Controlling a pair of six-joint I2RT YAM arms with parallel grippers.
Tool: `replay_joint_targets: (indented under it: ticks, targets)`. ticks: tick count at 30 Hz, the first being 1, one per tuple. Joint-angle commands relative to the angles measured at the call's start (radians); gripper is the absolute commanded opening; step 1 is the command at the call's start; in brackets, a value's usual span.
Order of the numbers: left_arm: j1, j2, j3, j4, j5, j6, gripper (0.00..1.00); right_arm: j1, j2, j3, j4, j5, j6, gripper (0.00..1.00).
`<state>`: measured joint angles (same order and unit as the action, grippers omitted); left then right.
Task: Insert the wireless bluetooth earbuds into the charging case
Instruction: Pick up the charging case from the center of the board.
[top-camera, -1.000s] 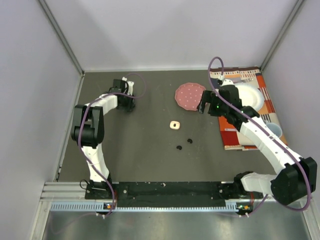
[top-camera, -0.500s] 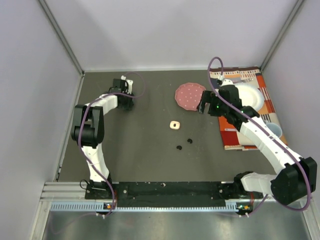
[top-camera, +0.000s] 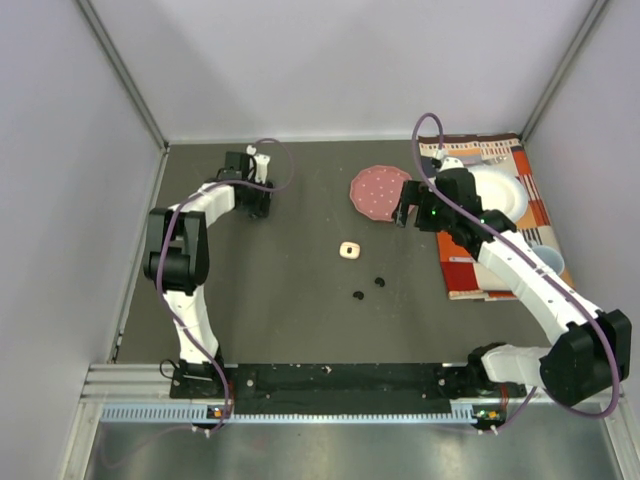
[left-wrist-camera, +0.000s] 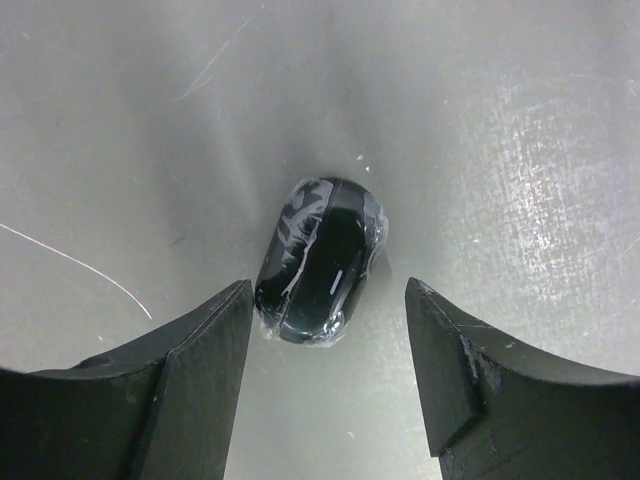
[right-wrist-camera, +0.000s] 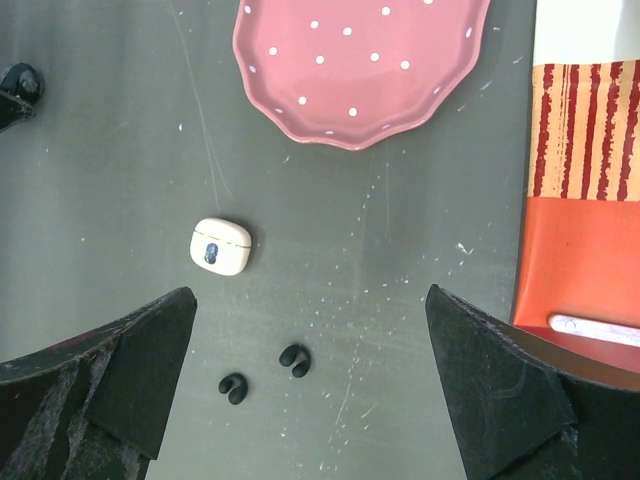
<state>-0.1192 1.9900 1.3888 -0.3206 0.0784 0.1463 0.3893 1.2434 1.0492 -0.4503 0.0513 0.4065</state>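
In the lower centre of the overhead view, your two black rounded earbuds (top-camera: 358, 295) lie loose and close together on the dark grey table (top-camera: 280, 300). Neither is in a case. Just above them sits a small white rounded case (top-camera: 348, 250); you cannot tell what it holds. Farther up, right of centre, the right gripper (top-camera: 405, 210) hangs spread wide and empty beside the pink dotted scalloped plate (top-camera: 378, 190). At upper left, the left gripper (left-wrist-camera: 328, 290) straddles a glossy black oval charging case (left-wrist-camera: 320, 258), fingers apart and not touching it. That case looks shut, so the task seems barely begun: both buds are yet to be seated.
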Motion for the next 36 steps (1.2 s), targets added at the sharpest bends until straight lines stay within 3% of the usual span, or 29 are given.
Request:
replay_joint_targets:
  ticks: [1,6,12,15,16,22,28,36]
  targets:
    - [0.006,0.030,0.062,-0.028,0.041,0.033,0.66,-0.012,0.010,0.051,0.030,-0.004,-0.015,0.99]
    - [0.004,0.058,0.062,-0.078,0.049,0.013,0.59,-0.012,0.013,0.052,0.030,-0.001,-0.021,0.99]
    - [0.006,0.026,-0.024,-0.009,0.021,-0.016,0.56,-0.012,0.027,0.060,0.030,-0.008,-0.020,0.99]
    - [0.006,0.018,-0.027,0.006,0.026,-0.024,0.44,-0.012,0.031,0.063,0.030,-0.010,-0.017,0.99]
    - [0.004,0.013,-0.030,0.017,0.032,-0.025,0.31,-0.012,0.033,0.064,0.032,-0.010,-0.015,0.99]
    - [0.003,-0.049,-0.086,0.066,0.018,-0.039,0.00,-0.012,0.030,0.066,0.030,-0.007,-0.009,0.99]
    - [0.003,-0.254,-0.256,0.199,0.090,-0.077,0.00,-0.012,0.033,0.066,0.035,-0.014,0.015,0.99]
    - [-0.013,-0.607,-0.537,0.397,0.343,-0.077,0.00,-0.026,0.042,0.061,0.085,-0.134,0.119,0.99]
